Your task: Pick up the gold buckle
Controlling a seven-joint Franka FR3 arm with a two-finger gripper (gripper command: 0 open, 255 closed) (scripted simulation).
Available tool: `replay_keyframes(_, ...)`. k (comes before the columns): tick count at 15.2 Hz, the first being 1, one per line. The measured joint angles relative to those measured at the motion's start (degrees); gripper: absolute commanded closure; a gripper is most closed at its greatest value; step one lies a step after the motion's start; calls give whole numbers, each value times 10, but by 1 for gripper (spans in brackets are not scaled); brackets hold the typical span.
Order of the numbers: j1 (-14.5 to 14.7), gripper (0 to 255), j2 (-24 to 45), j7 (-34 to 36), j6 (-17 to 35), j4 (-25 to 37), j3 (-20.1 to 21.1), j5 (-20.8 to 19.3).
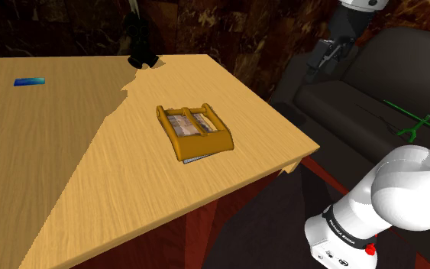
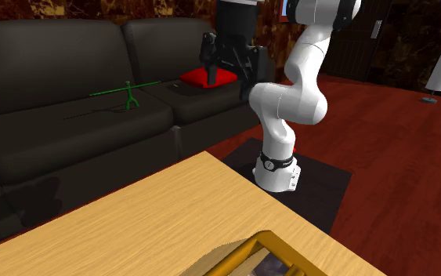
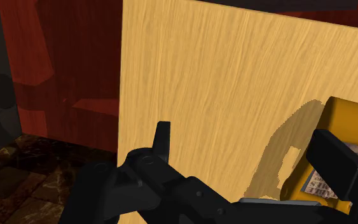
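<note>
I see a flat blue item (image 1: 30, 81) on the table (image 1: 68, 168), a thin green object (image 2: 128, 94) on the black sofa (image 2: 54, 133), a red cushion (image 2: 195, 78).

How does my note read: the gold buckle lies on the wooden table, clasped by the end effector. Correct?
Not clasped. The gold buckle lies on the wooden table, but the end effector hangs apart from it, over the dark sofa beyond the table's edge. The shoulder view shows this.

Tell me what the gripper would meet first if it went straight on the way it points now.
Probably the bare wooden tabletop, since the open gripper aims just beside the gold buckle, not at it; depth is hard to judge.
</note>
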Motion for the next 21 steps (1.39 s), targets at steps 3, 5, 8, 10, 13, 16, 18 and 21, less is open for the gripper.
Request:
replay_keyframes(3, 3, 0, 11, 17, 13, -5, 13, 9)
replay_keyframes(5, 6, 0, 35, 38, 31, -5, 28, 19)
replay_keyframes(8, 10, 0, 83, 72, 63, 4, 53, 34)
replay_keyframes(10, 13, 0, 123, 99, 89, 13, 73, 43)
replay_keyframes(13, 17, 0, 175, 136, 118, 28, 98, 52)
replay_keyframes(16, 20, 0, 230, 173, 143, 50, 124, 56)
replay_keyframes(18, 20, 0, 272, 197, 162, 68, 139, 55)
replay_keyframes(21, 23, 0, 333, 235, 182, 101, 160, 49)
